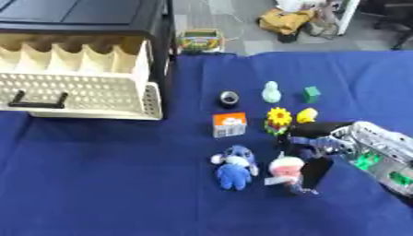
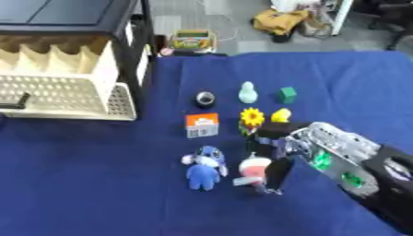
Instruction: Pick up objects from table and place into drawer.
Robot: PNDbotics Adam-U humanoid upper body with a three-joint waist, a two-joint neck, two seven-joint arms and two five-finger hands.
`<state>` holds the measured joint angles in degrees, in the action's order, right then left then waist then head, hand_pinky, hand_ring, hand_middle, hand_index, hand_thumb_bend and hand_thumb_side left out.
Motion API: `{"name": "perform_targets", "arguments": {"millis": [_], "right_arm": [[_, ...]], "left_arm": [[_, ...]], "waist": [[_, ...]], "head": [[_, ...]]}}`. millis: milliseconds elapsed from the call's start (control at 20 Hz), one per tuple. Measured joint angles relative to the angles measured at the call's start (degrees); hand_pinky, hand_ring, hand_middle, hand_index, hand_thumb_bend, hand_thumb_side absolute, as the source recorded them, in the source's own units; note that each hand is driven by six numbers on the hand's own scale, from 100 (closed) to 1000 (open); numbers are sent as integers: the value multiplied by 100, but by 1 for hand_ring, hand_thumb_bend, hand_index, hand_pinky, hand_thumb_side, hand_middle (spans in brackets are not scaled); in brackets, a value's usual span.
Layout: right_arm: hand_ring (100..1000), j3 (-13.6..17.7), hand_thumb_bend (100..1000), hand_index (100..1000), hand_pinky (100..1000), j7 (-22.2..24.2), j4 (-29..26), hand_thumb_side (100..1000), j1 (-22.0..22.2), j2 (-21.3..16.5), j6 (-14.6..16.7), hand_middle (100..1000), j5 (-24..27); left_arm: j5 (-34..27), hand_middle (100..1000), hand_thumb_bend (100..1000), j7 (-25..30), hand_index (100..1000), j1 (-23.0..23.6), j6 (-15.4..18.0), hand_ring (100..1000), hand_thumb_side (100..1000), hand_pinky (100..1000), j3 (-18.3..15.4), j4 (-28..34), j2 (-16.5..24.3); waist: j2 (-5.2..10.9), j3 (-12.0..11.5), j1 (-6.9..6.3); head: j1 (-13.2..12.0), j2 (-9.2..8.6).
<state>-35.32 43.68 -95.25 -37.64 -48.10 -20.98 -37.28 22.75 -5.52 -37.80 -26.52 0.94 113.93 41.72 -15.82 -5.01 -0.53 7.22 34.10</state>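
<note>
Fingers of the right hand point(image 2: 278, 150) curl around a pink-and-white toy point(image 2: 253, 171) beside the blue plush point(image 2: 203, 169), just below the sunflower point(image 2: 251, 118) on the table point(image 2: 97, 184).

The right hand point(image 1: 319, 152) partly hides a small pink-and-white figure point(image 1: 283, 168); its fingers are blurred.

One drawer point(image 1: 80, 92), one robot hand point(image 1: 322, 143), eight small objects on the table point(image 1: 97, 184).
</note>
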Motion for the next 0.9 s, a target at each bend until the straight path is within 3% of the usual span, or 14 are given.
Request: {"name": "perform_targets", "arguments": {"millis": [700,900], "right_arm": [[659,5,553,749,401,-133,-40,338,16,-35,49,659,-46],[659,7,497,732,394,-203,-112,338,17,-61,16,653,-43]], "left_arm": [[0,100,429,48,741,42,46,100,841,100,17,0,0],[2,100,426,60,739,43,54,100,842,100,17,0,0]], "waist": [[-6,39,16],[-6,46,19]], "head": [[-2,-43],[-4,-45]]}}
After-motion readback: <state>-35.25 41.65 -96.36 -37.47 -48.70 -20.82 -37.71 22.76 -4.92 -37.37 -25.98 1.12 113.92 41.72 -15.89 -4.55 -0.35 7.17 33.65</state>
